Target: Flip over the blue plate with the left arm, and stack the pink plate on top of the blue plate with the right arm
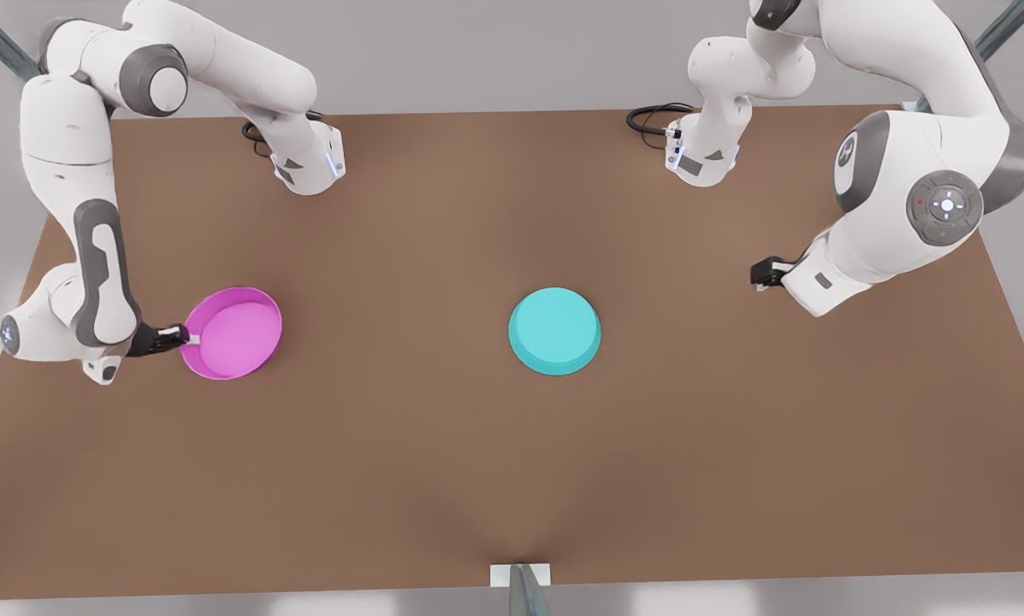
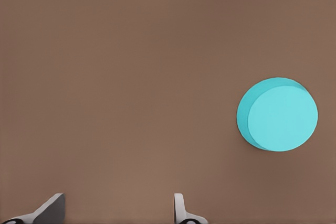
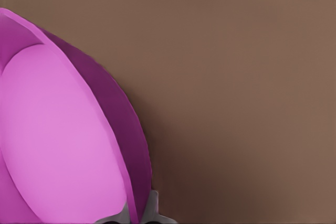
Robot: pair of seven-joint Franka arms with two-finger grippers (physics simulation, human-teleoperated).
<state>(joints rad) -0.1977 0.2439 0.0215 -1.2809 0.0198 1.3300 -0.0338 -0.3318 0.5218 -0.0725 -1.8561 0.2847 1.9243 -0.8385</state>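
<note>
Right gripper (image 1: 188,339): I see it at the front view's left, at the pink plate's rim. Its fingers (image 3: 153,205) are pinched on the rim wall, one inside and one outside.
Pink plate (image 1: 233,334): it is tilted, open side up, just above the brown table (image 1: 443,462), held at its edge.
Left gripper (image 1: 756,274): I see it up at the front view's right, well apart from both plates. Its fingers (image 2: 179,206) are spread wide with nothing between them.
Blue plate (image 1: 554,330): it lies near the middle of the table, bottom side up, and nothing touches it. In the left wrist view (image 2: 277,114) I see its flat base.
</note>
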